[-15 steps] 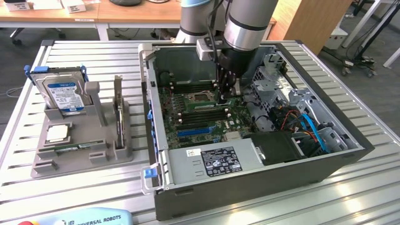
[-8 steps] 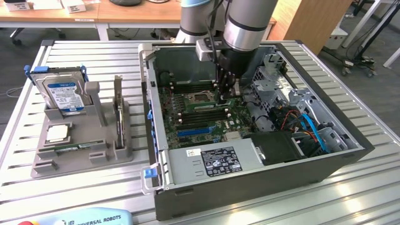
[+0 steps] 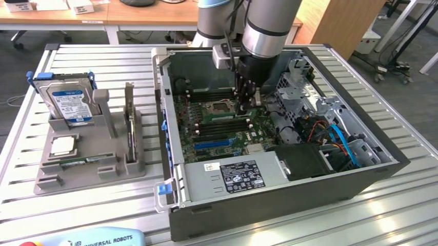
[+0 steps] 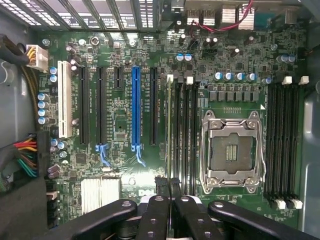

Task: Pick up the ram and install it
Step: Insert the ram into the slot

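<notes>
Ram (image 4: 169, 131) pinched edge-on in the closed gripper (image 4: 169, 187), lined up with a memory slot.

And here the slim green stick is clamped between the black fingers (image 4: 156, 215), which are drawn in tight on its thin edge. It is carried upright, so its long edge runs straight out ahead of the fingertips along a narrow black slot, with a white latch (image 4: 170, 78) seen at the far end. Whether it is fully seated cannot be told. Just to one side of the gripper sits the processor socket (image 4: 231, 150), square, silver-framed and empty. To the other side, a blue expansion slot (image 4: 135, 107) is set among black ones on the glossy green motherboard (image 4: 120, 125). All of it is worked deep within the grey metal computer case (image 3: 274, 205).
</notes>
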### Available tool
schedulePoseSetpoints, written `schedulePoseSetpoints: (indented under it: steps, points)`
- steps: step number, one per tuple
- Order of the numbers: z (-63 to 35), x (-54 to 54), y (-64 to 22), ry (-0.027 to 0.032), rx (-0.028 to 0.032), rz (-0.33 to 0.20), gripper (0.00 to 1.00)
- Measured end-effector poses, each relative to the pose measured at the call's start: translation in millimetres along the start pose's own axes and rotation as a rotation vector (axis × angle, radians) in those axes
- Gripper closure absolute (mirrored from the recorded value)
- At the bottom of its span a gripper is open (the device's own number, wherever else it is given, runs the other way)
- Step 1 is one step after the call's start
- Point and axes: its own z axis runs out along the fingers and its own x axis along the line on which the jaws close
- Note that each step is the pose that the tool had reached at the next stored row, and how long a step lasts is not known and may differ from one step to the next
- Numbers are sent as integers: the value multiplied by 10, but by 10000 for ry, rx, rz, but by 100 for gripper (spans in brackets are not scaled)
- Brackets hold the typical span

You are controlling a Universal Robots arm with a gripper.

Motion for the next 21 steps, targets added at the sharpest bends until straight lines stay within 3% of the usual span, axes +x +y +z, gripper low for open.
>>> schedulePoseSetpoints:
  steps: [11,21]
  points:
    - [119,2,19,-4,91,-3,89]
    - [143,3,21,-2,101,-3,89]
